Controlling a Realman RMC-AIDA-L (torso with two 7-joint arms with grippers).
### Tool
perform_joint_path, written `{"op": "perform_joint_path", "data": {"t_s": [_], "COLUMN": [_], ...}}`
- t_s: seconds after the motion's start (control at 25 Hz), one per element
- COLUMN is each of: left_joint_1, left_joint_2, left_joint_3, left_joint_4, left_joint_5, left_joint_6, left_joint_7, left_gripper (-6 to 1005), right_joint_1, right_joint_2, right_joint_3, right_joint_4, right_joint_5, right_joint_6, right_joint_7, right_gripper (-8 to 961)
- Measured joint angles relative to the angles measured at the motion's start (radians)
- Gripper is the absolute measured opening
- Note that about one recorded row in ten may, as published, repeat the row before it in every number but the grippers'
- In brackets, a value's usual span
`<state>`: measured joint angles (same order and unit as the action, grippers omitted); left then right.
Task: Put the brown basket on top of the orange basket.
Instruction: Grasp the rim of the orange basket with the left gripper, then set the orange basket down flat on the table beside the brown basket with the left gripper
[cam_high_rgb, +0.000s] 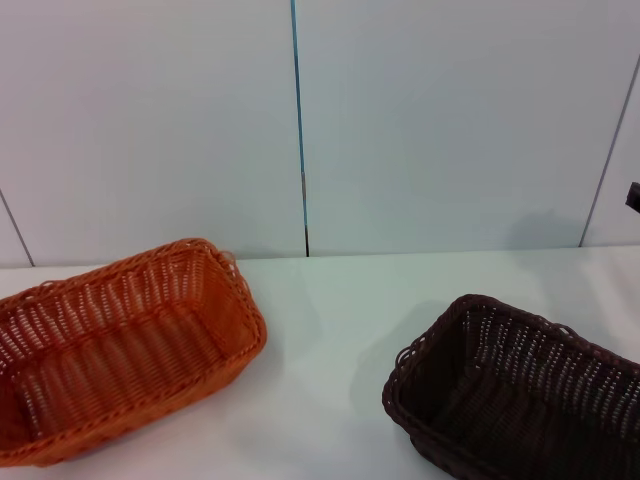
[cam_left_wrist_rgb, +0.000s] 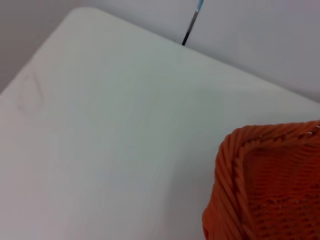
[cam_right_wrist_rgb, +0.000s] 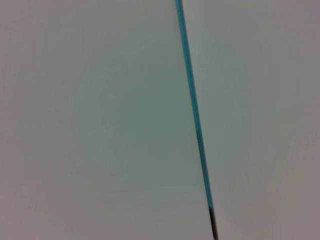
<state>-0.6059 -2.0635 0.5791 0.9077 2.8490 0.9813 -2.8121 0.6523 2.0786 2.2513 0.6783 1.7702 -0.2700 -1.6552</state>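
Observation:
The orange basket (cam_high_rgb: 130, 345) sits on the white table (cam_high_rgb: 330, 320) at the left, empty and upright. One of its corners (cam_left_wrist_rgb: 270, 190) fills the edge of the left wrist view. The brown basket (cam_high_rgb: 520, 390) stands at the front right of the table, also empty and upright, cut off by the picture's edge. A gap of bare table separates the two baskets. Neither gripper's fingers show in any view. The right wrist view holds only the wall.
A pale wall with a thin blue-black seam (cam_high_rgb: 300, 130) rises behind the table's far edge; the same seam (cam_right_wrist_rgb: 195, 120) crosses the right wrist view. A small dark part (cam_high_rgb: 632, 195) pokes in at the head view's right edge.

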Motion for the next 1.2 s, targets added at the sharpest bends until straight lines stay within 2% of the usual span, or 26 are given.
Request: {"op": "perform_joint_path", "data": {"t_s": [0.36, 0.56, 0.8, 0.96, 1.04, 1.12, 1.16, 1.2], "left_joint_1": [-0.011, -0.024, -0.026, -0.018, -0.012, -0.012, -0.003, -0.003], "left_joint_2": [0.013, 0.038, 0.083, 0.104, 0.114, 0.114, 0.126, 0.126], "left_joint_3": [-0.026, -0.086, -0.167, -0.239, -0.26, -0.26, -0.283, -0.283], "left_joint_4": [0.008, 0.009, 0.003, 0.006, 0.008, 0.008, 0.022, 0.022], "left_joint_5": [-0.002, -0.02, -0.125, -0.229, -0.272, -0.272, -0.315, -0.315], "left_joint_6": [0.034, 0.092, 0.192, 0.255, 0.28, 0.28, 0.325, 0.325], "left_joint_7": [-0.003, -0.006, 0.019, 0.065, 0.076, 0.076, 0.086, 0.086], "left_gripper": [120, 120, 120, 120, 120, 120, 120, 120], "right_joint_1": [0.001, 0.004, 0.005, 0.006, 0.006, 0.006, 0.006, 0.006], "right_joint_2": [0.001, 0.001, 0.002, 0.001, 0.001, 0.001, 0.0, 0.0], "right_joint_3": [-0.001, -0.001, 0.0, 0.001, 0.002, 0.002, 0.002, 0.003], "right_joint_4": [0.0, 0.0, 0.0, 0.0, 0.0, 0.0, 0.0, 0.0], "right_joint_5": [0.0, 0.0, 0.0, 0.0, 0.0, 0.0, 0.0, 0.0], "right_joint_6": [0.0, 0.0, 0.001, 0.002, 0.002, 0.002, 0.003, 0.003], "right_joint_7": [0.0, 0.0, 0.0, 0.0, 0.0, 0.0, 0.0, 0.0], "right_gripper": [658, 657, 655, 654, 654, 654, 653, 653]}}
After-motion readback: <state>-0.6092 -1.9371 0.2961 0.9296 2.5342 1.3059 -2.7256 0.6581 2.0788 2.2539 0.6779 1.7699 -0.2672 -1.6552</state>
